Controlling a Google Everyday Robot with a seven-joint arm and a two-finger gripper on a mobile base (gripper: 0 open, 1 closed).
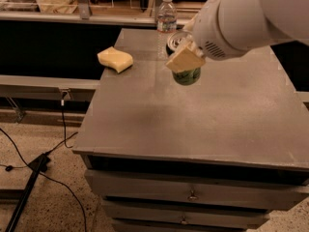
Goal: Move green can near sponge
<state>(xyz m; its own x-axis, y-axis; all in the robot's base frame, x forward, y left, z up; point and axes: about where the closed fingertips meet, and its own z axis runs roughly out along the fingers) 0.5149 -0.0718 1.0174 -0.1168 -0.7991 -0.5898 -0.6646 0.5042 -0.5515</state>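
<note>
My gripper [185, 50] is shut on the green can [187, 76] and holds it lifted above the grey table [193, 115], near its middle back. A beige finger pad [184, 59] covers most of the can's side; only the green bottom and part of the silver top show. The pale yellow sponge [115, 59] lies on the table's far left corner, well to the left of the can.
A clear plastic water bottle [166, 18] stands at the table's back edge, just left of my arm. The table has drawers [193, 195] in front. Black cables [29, 163] run over the floor to the left. A counter with clutter runs behind.
</note>
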